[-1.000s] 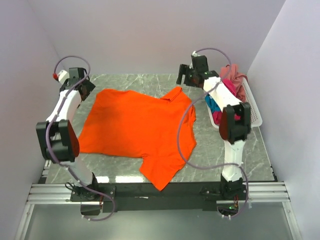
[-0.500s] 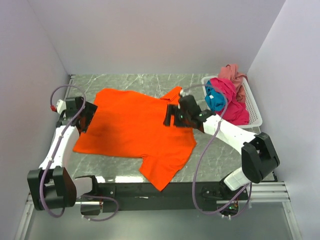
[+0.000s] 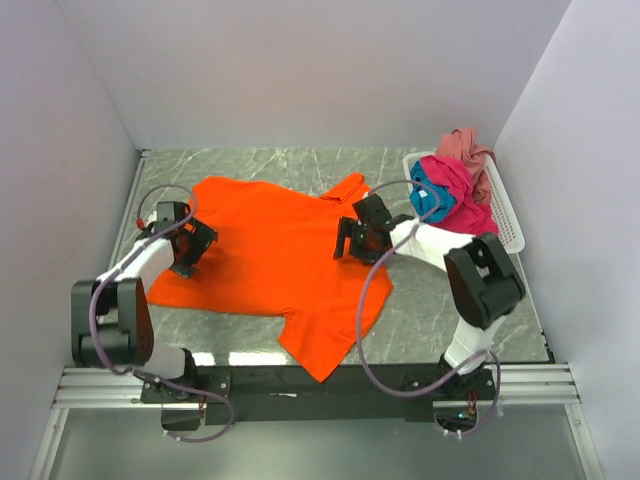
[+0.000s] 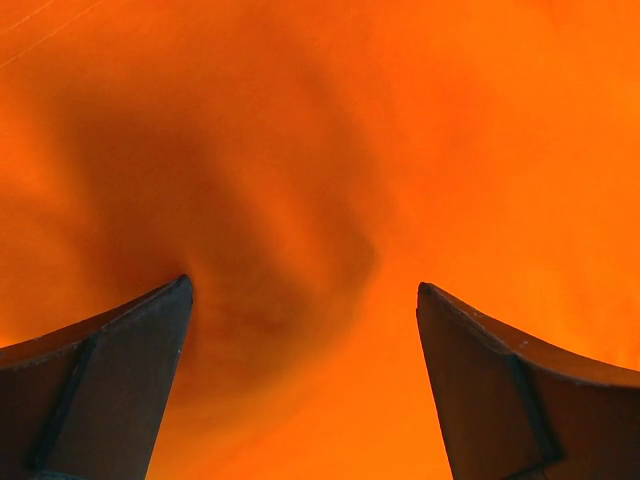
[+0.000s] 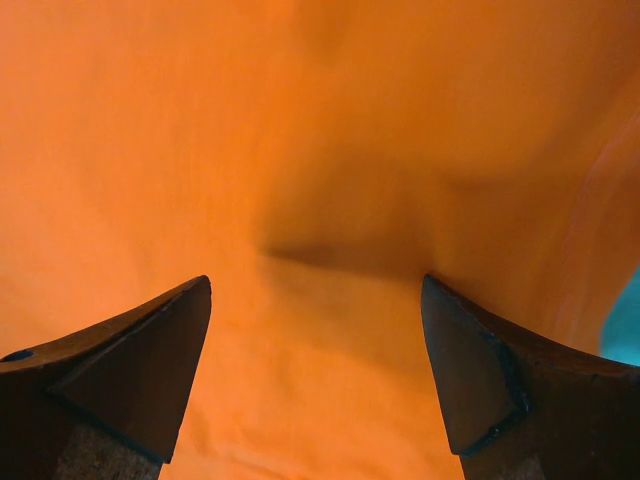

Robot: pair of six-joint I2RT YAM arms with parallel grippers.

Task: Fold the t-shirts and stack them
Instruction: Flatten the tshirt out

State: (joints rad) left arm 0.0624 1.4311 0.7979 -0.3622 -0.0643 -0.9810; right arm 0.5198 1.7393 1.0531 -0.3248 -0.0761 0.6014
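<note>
Both arms now sit lower, on the orange t-shirt [image 3: 270,250]; left gripper [image 4: 302,288] and right gripper [image 5: 316,282] hold fingers spread, likely to pinch cloth for folding

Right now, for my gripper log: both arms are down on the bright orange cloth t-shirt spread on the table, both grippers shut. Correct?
No: the left gripper and right gripper are open, not shut, over the bright orange cloth t-shirt; each wrist view shows its jaws spread apart.

No readable text, labels, brands, numbers or signs in any view.
</note>
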